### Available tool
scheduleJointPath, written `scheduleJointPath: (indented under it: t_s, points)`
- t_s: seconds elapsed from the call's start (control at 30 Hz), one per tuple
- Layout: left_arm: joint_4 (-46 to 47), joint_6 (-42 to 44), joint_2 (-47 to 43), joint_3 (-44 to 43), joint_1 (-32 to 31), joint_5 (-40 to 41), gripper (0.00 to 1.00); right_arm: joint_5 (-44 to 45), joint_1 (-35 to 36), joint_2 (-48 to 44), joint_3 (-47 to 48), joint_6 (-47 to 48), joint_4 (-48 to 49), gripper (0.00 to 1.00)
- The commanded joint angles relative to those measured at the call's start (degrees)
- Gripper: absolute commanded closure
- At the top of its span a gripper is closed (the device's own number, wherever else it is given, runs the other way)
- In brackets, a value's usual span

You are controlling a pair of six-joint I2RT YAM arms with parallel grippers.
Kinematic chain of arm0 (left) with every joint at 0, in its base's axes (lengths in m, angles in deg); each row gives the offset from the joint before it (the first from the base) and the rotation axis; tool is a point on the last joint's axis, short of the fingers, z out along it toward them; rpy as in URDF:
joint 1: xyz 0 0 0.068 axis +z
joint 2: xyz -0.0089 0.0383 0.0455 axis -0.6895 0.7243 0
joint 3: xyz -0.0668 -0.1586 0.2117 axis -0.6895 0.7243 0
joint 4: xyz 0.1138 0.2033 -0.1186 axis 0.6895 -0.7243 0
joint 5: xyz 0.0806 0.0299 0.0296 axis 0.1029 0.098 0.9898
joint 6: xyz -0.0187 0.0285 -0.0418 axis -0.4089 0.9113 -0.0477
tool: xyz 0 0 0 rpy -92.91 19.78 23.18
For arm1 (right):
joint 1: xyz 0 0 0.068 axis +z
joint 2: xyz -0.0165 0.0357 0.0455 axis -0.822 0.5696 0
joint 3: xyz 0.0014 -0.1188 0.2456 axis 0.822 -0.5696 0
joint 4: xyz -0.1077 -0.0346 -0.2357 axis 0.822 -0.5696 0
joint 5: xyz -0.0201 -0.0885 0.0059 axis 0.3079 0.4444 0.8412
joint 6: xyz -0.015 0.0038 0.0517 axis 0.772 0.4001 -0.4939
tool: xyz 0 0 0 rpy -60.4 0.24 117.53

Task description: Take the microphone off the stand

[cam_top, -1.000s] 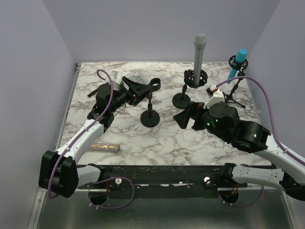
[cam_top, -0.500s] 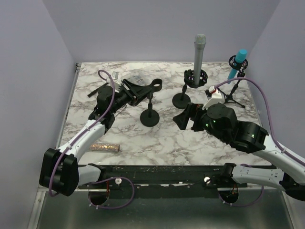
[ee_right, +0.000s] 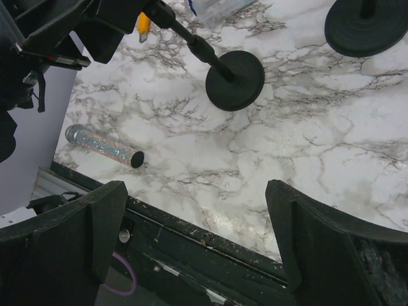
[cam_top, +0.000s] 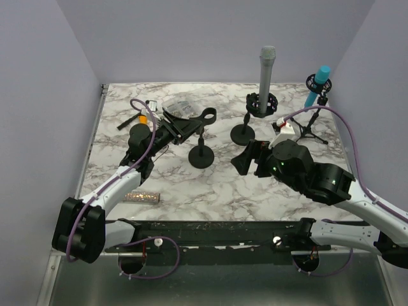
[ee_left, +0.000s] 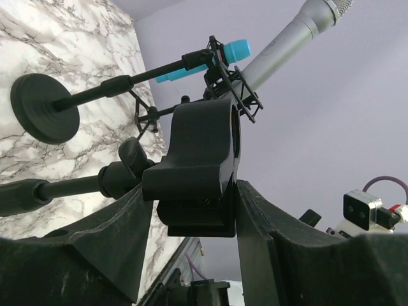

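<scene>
A black desk stand (cam_top: 201,157) stands left of centre, and its empty clip (cam_top: 206,116) sits between the fingers of my left gripper (cam_top: 185,125). In the left wrist view, both fingers of the left gripper (ee_left: 194,205) press on that clip (ee_left: 201,153). A glittery microphone (cam_top: 141,197) lies flat near the front left edge, also seen in the right wrist view (ee_right: 102,145). A grey microphone (cam_top: 266,70) stands upright in the middle stand (cam_top: 242,134). A blue microphone (cam_top: 317,86) sits in a tripod stand at the back right. My right gripper (cam_top: 250,158) hovers open at centre right, empty (ee_right: 197,236).
A clear plastic packet (cam_top: 179,102) and a small black and yellow item (cam_top: 135,120) lie at the back left. Lilac walls enclose the marble table (cam_top: 217,185) on three sides. The black front rail (ee_right: 210,239) lies under my right gripper.
My left gripper's jaws have closed on the stand's clip, and that arm has drawn back slightly, uncovering the yellow item. The right gripper has sunk a little.
</scene>
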Motion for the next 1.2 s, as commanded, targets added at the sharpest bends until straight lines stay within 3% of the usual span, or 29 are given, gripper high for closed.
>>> scheduleJointPath:
  t_s: [0.0, 0.73, 1.03, 1.17]
  points:
    - [-9.50, 9.90, 3.90, 4.88, -0.10, 0.35, 0.85, 1.50, 0.24, -0.16, -1.35, -1.12, 0.49, 0.00]
    - [-14.62, 17.08, 9.88, 5.14, -0.10, 4.07, 0.90, 1.55, 0.23, -0.69, -3.68, -2.60, -0.30, 0.00]
    - [-10.38, 16.54, 10.11, 3.49, 4.99, -1.34, 0.90, 1.53, 0.25, 0.02, -4.03, -2.68, -0.14, 0.00]
    - [-4.17, 15.59, 11.52, 2.32, 7.95, -3.93, 0.89, 2.27, 0.25, 0.70, -4.56, -2.13, 0.41, 0.00]
